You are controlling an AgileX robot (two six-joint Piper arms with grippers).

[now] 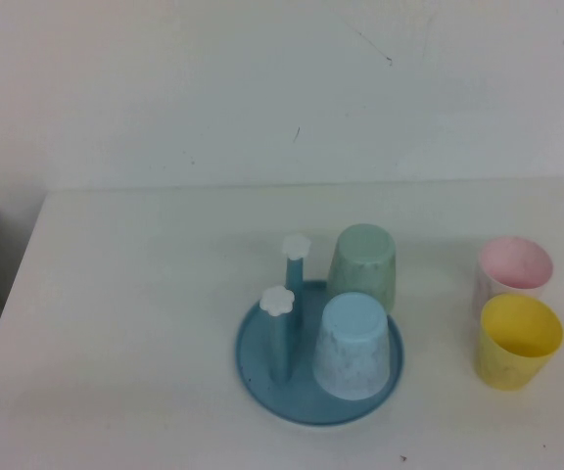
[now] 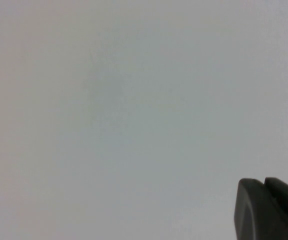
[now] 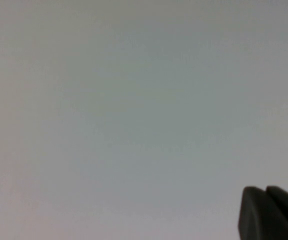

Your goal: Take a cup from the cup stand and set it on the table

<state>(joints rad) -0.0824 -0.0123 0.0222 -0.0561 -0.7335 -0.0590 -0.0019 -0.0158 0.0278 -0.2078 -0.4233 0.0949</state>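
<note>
The light blue cup (image 1: 356, 345) sits upside down on the front right of the round blue cup stand (image 1: 258, 380), near the table's (image 1: 125, 323) front edge. Two bare blue pegs with white flower caps (image 1: 277, 300) stand on the stand's left side. Neither arm shows in the high view. My left gripper (image 2: 263, 181) shows only as two black fingertips pressed together over a plain white surface, holding nothing. My right gripper (image 3: 265, 189) looks the same, shut and empty.
A pale green cup (image 1: 362, 264) sits upside down at the back of the stand. A pink cup (image 1: 513, 269) and a yellow cup (image 1: 518, 340) stand upright on the table at the right. The table's left edge runs down the far left.
</note>
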